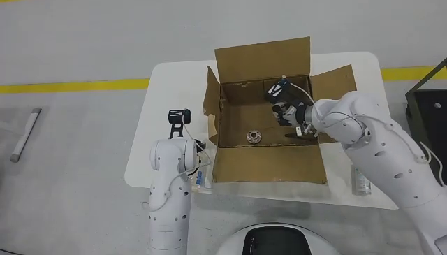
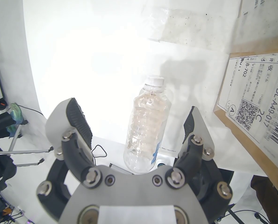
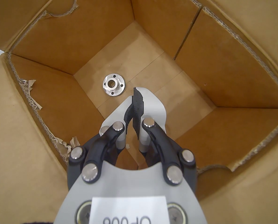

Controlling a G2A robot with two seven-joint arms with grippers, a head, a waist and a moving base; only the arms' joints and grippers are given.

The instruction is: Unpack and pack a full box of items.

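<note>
- Surface (image 1: 157, 126): white, rounded corners.
- Corrugated cardboard box (image 1: 269, 165): open, flaps spread, torn edges; holds one flange.
- Left pincer (image 2: 134, 113): wide open, ribbed black pads either side of the bottle, not touching it.
- Right pincer (image 3: 134, 93): inside the box, pads pressed together, empty.
- Clear ribbed plastic bottle (image 2: 148, 127): white cap, on the surface beside the box.
- Round metal flange (image 3: 114, 85): on the box floor.

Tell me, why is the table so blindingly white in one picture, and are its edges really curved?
Left wrist view: glare washes out the table behind the clear bottle, and the wide lens bends the table's edge. Right wrist view: even light, the box walls splay outward, the metal flange glints. Top view: soft light, straight edges.
</note>
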